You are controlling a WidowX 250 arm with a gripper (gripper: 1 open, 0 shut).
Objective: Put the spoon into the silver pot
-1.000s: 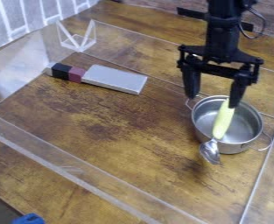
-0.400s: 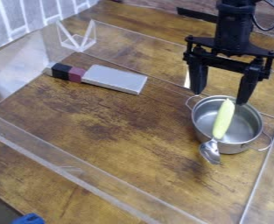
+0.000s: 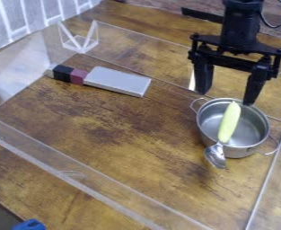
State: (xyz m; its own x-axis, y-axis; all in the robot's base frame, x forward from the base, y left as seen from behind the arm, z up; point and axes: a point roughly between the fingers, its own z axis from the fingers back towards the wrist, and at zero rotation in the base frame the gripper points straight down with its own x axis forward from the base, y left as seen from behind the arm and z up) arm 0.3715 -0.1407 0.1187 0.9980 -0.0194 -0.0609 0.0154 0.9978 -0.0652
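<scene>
The silver pot (image 3: 253,132) sits on the wooden table at the right, near the clear wall. The spoon (image 3: 228,126) lies across the pot: its pale-yellow handle rests inside, and its shiny metal bowl (image 3: 215,156) hangs over the near rim onto the table side. My gripper (image 3: 232,90) hovers above the pot's far rim with its two black fingers spread wide apart. Nothing is between the fingers, and the gripper is clear of the spoon.
A flat grey rectangular block (image 3: 118,81) with a dark red and black end (image 3: 67,73) lies at the left centre. Clear acrylic walls (image 3: 71,162) ring the table. A clear stand (image 3: 76,38) sits at the far left. A blue object (image 3: 30,225) shows at the bottom edge.
The gripper has risen and shifted slightly right, away from the pot, staying open. The spoon and pot have not moved.
</scene>
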